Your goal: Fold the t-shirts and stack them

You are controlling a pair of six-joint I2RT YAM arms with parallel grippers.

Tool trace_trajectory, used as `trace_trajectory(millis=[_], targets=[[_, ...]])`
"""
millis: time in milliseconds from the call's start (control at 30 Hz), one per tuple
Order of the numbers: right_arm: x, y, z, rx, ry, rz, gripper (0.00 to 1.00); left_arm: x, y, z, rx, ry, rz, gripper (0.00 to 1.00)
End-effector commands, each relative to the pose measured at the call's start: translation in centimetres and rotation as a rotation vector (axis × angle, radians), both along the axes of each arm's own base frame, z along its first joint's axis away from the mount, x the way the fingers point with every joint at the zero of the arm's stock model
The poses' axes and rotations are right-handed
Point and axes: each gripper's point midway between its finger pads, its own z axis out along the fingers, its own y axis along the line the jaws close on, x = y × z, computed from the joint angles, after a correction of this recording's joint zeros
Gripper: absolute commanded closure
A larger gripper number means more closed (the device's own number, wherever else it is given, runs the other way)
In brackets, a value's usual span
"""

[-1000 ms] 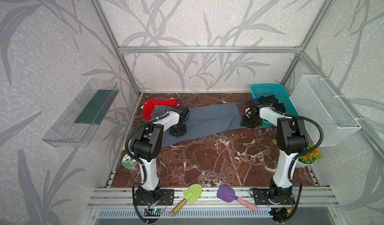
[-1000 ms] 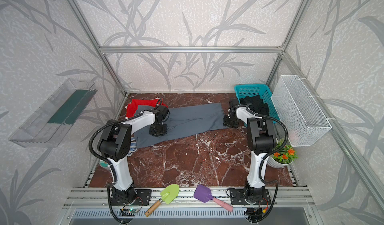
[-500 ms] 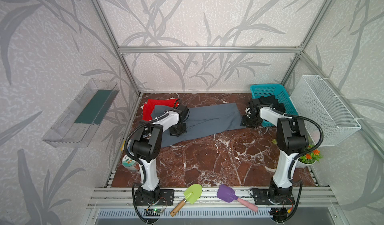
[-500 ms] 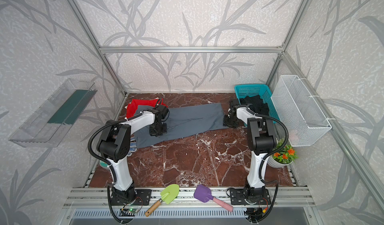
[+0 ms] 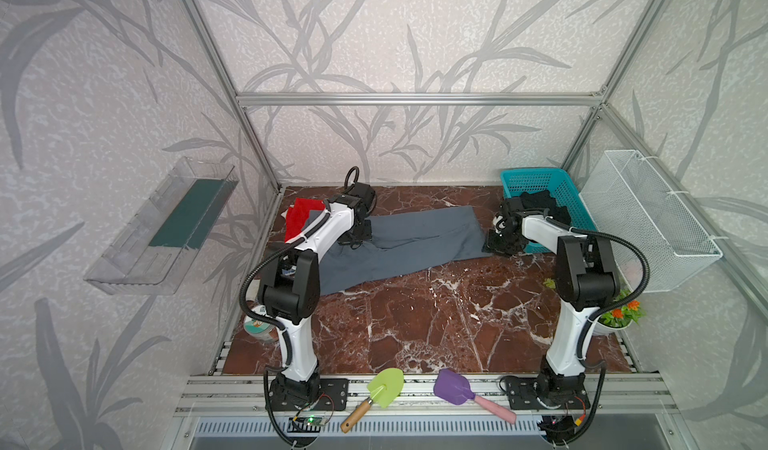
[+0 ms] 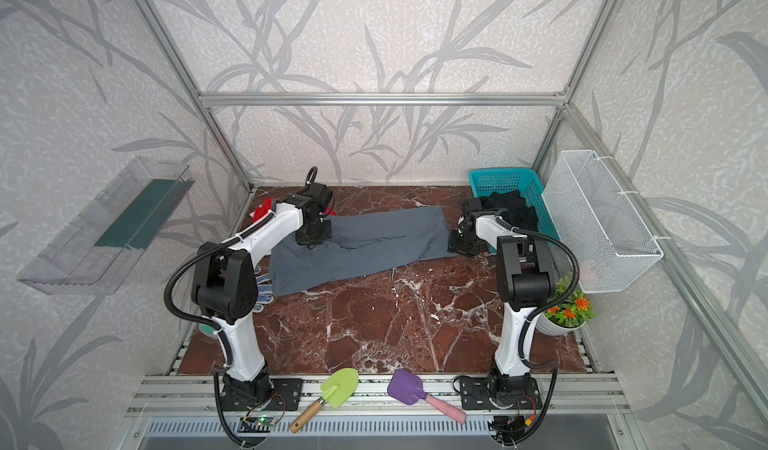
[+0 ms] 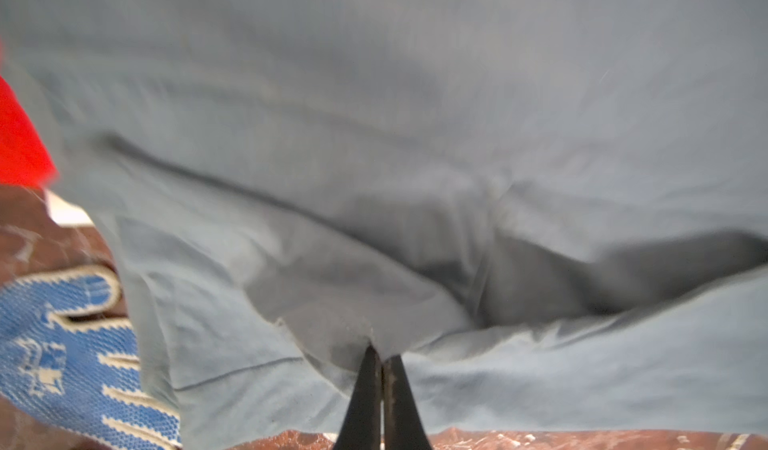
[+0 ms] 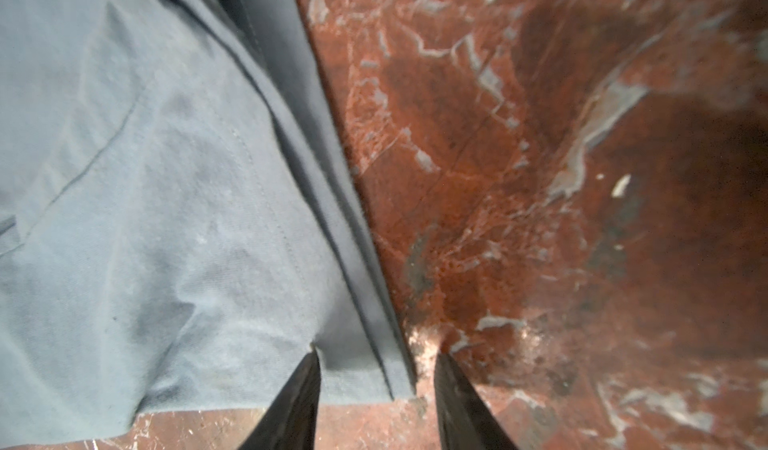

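Pinching a raised fold of the grey-blue t-shirt (image 5: pixel 415 240), the left gripper (image 7: pixel 379 354) has its fingers (image 7: pixel 361 394) pressed together on the cloth, which peaks up to the tips in the left wrist view. The right gripper (image 8: pixel 376 369) sits low with its fingers (image 8: pixel 299 398) spread, straddling the shirt's hem corner; nothing is clamped there yet.

We place everything from the teal basket (image 5: pixel 536 178):
- The grey-blue shirt lies spread along the marble table (image 5: pixel 415 323), one end just beside the basket and the rest running away from it.
- The right gripper is at that near end, just beside the basket.
- The left gripper is on the shirt's half away from the basket.
- The red t-shirt (image 5: pixel 299 217) is well apart from the basket, past the grey-blue shirt's far end.
- The black t-shirt (image 5: pixel 540 203) is bunched in the basket, within its rim.
- The dotted work glove (image 7: pixel 62 344) is also at that far end, touching the shirt's edge.

For handling, we judge the shirt light, limp and not slippery. It will sag and trail from any single pinch, and stacked layers may peel apart. The best hold looks like the stitched hem or a corner, through all layers, one gripper at each end. A mid-panel pinch like the left one probably lifts only the top layer.
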Motion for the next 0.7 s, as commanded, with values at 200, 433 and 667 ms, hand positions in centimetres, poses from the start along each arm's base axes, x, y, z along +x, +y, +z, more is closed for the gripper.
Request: trace_trajectory(millis=[200,433,667], targets=[[-1.6,-1.0,-1.0,-0.020,0.057,-0.014,0.54,4.6,0.4,0.0,0.096,0.023,-0.051,1.00],[-2.1,-1.1,-1.1,-0.018,0.068,-0.014,0.54,7.3,-0.4,-0.1,0.066,-0.046,-0.048,1.00],[-2.5,-1.3,-0.4,-0.033,0.054,-0.015,0.54,6.3,1.3,3.8,0.020,-0.222,0.004,0.60]])
